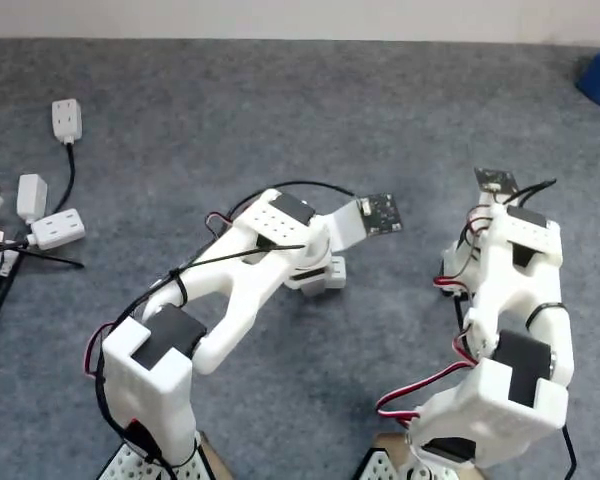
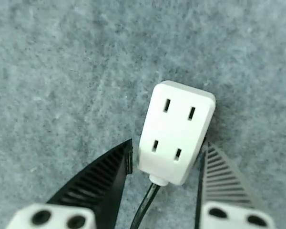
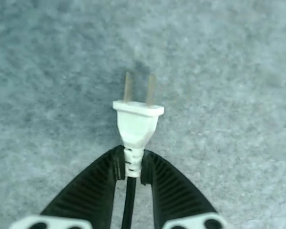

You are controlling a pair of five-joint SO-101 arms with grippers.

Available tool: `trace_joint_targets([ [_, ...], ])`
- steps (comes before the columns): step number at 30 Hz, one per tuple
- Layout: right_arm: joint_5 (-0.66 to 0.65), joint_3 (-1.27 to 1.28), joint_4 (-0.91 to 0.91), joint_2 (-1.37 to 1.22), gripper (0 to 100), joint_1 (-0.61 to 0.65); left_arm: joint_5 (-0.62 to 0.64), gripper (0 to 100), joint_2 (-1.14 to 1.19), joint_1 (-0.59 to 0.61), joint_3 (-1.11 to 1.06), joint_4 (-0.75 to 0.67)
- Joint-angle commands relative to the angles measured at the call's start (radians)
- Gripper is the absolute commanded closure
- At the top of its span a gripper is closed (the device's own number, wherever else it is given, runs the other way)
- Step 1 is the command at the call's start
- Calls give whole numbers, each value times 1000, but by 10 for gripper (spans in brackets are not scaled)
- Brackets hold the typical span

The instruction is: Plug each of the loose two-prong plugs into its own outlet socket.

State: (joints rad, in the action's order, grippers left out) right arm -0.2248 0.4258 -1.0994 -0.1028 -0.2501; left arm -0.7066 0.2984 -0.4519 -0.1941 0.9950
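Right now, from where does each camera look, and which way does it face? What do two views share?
High view: fixed overhead, looking down on the grey carpet, the left arm and the right arm.
Left wrist view: on the left wrist, facing down at the socket block between the jaws of the left gripper.
Right wrist view: on the right wrist, facing down at the plug, held by the right gripper.
Shared: the high view shows that socket block too.

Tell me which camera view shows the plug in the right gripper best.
The right wrist view. The plug sits in the middle, both prongs clear, with the right gripper shut on its cord end. In the high view the right arm covers it. The left wrist view looks at an outlet block.
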Motion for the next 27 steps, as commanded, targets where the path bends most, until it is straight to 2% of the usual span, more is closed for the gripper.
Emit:
trace_joint_targets([
  [1,-17,-13,-10,13,992,21,12,777,-13,1,38,5],
  [6,-17,-15,-8,13,992,21,11,779,-15,2,61,92],
  [11,-17,-39,-13,8,992,21,12,780,-24,35,171,213],
  [17,-23,-68,-71,8,992,42,28,778,-136,50,246,318],
  [20,-23,-74,-76,15,992,97,124,777,-197,61,252,334],
  [22,-17,-122,-77,13,992,156,203,779,-234,110,252,307],
  [27,28,-328,-157,5,992,331,408,779,-271,312,251,241],
])
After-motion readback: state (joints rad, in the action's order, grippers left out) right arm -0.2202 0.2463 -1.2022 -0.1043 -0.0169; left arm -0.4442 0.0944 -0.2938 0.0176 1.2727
